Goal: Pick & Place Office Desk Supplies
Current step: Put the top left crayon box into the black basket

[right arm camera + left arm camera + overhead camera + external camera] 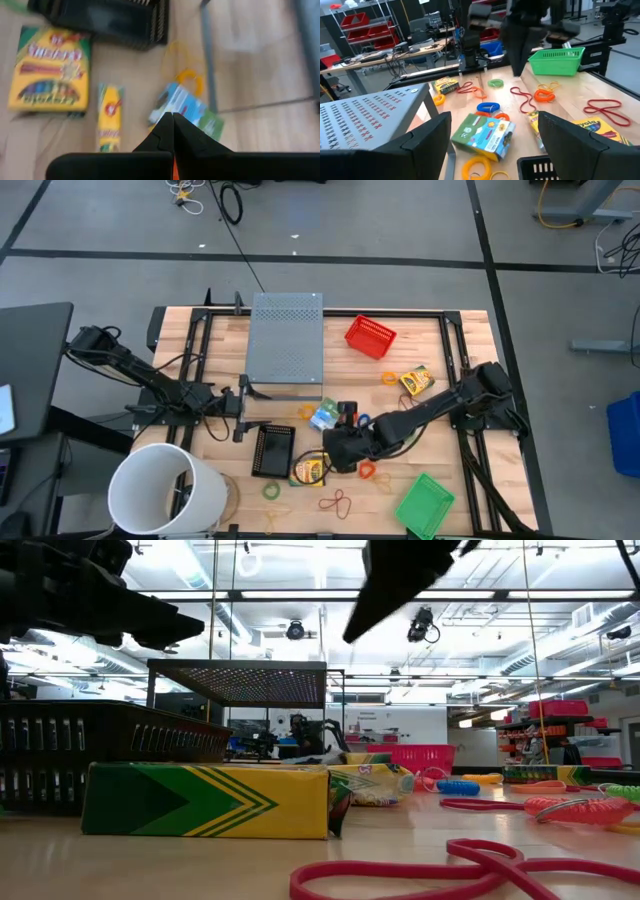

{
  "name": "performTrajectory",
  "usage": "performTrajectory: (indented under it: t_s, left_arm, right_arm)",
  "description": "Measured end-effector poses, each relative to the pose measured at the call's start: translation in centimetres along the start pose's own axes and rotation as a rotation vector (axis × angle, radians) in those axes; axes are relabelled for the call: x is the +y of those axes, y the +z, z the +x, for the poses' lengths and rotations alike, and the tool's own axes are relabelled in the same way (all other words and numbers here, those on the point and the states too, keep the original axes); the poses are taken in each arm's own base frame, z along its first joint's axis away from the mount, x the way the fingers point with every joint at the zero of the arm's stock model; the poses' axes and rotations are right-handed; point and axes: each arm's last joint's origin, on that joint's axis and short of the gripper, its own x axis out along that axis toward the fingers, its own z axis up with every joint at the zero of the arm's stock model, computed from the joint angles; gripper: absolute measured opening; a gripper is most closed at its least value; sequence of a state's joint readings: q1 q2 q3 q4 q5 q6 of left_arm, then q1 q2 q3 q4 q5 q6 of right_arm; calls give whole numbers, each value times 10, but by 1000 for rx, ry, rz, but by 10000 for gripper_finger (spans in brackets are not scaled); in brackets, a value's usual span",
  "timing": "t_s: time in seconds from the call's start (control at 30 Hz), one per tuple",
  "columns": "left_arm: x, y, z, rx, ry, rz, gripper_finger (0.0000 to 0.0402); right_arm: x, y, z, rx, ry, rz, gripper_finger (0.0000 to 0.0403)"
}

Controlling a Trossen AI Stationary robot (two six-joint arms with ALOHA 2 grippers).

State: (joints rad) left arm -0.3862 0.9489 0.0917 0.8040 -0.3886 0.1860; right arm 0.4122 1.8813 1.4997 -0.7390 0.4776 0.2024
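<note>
The right pincer (335, 452), pressed together and empty, hovers by the crayon box (310, 470); light, stiff cardboard, best pinched across its narrow sides; left pincer (243, 404) spread.

Pale wood-plank table (470, 380), perforated grey metal shelf (286, 335), glossy cardboard crayon box (205, 800), smooth rubber band (440, 875).

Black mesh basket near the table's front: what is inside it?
In the high view the black mesh basket looks empty. The low view shows only its side wall, so its floor is hidden there. A crayon box lies beside it.
</note>
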Motion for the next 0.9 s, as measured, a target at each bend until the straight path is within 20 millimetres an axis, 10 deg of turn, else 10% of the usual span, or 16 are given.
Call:
performTrajectory:
  t_s: [0.23,0.6,0.9]
  left_arm:
    - [0,0,0,1,-8,-1,303]
    - [-1,-1,0,12,-30,8,303]
    - [-1,-2,0,17,-31,15,303]
  right_arm:
    - [10,-9,34,110,74,-116,34]
    - [10,-17,65,179,15,-287,208]
    - [10,-22,77,222,18,-405,209]
